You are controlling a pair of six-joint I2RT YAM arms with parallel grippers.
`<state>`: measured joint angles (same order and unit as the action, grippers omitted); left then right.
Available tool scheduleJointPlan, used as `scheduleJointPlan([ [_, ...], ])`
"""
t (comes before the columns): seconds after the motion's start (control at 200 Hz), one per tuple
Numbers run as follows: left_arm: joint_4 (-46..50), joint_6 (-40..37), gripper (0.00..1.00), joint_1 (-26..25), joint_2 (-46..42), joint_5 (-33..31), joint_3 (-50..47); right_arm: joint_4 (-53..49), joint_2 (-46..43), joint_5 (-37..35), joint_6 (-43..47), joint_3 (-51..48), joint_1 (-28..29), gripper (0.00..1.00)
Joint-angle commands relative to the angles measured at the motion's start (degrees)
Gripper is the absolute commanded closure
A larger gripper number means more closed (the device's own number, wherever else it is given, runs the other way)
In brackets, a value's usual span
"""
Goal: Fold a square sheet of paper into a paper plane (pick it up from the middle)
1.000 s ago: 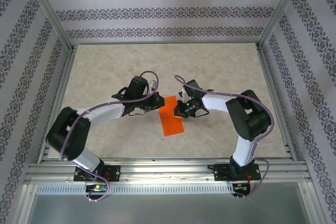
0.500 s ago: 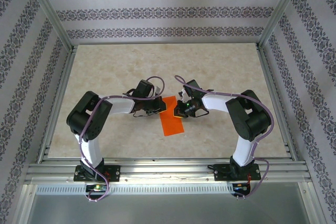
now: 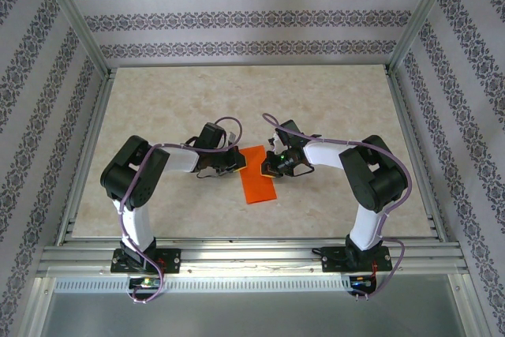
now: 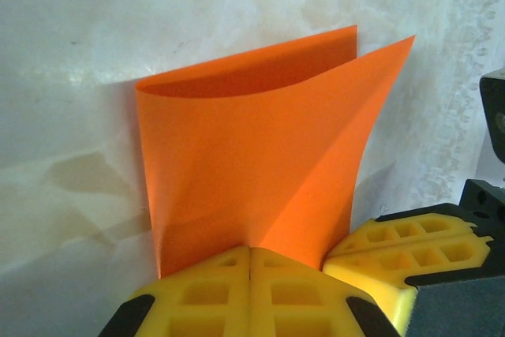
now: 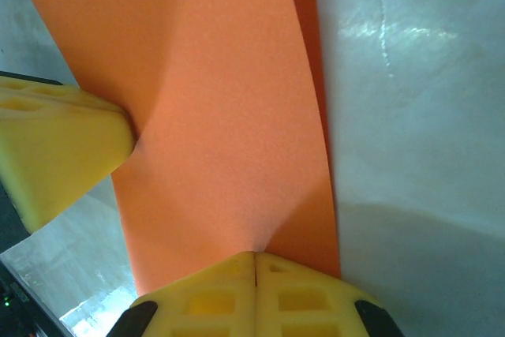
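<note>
The square sheet of paper (image 3: 257, 177) is bright orange and lies folded double as a narrow strip on the table's middle. Its two layers gape apart at the far end in the left wrist view (image 4: 252, 147). My left gripper (image 3: 239, 165) comes in from the left and is shut on the sheet's edge (image 4: 250, 252), where creases run into the closed jaws. My right gripper (image 3: 267, 165) comes in from the right and is shut on the opposite edge (image 5: 255, 256). The two grippers stand close together; the right one's yellow fingers (image 4: 402, 250) show beside the paper (image 5: 221, 100).
The beige marbled tabletop (image 3: 331, 100) is framed by aluminium rails (image 3: 237, 254) and patterned walls. The left gripper's yellow finger (image 5: 55, 147) presses against the sheet in the right wrist view. Both arms bend inward over the table's middle.
The left arm has drawn its elbow up and back towards its base, and its gripper has come down. The right arm and the paper have stayed put. Both grippers stay shut.
</note>
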<state>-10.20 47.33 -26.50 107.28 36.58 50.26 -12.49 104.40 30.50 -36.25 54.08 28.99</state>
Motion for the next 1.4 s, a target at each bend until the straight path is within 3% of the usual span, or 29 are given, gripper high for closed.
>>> scheduleJointPlan([
  [0.0,7.16,-0.47,0.96,0.66,-3.04,-2.65,2.77,-5.26,0.81,-4.75,0.04,-1.79,-0.34,1.00],
  [0.115,13.43,-3.38,0.95,1.21,-3.59,-3.20,7.57,-4.98,0.70,-4.79,-0.05,-1.88,-0.35,1.00],
  [0.34,15.31,-3.85,0.95,2.28,1.67,-0.32,12.56,-5.17,0.01,-5.07,-0.05,-2.32,-0.44,1.00],
  [0.809,12.66,-3.35,0.95,3.27,6.17,-5.50,6.84,-4.63,-0.09,-5.12,-0.14,-3.11,-0.50,1.00],
  [1.154,10.97,0.11,0.94,4.80,3.70,-11.42,6.30,-4.43,-0.25,-5.10,-0.05,-3.37,-0.52,1.00],
  [1.394,8.61,1.56,0.94,5.98,3.75,-11.98,6.18,-4.37,-0.01,-4.85,-0.05,-3.28,-0.52,1.00],
])
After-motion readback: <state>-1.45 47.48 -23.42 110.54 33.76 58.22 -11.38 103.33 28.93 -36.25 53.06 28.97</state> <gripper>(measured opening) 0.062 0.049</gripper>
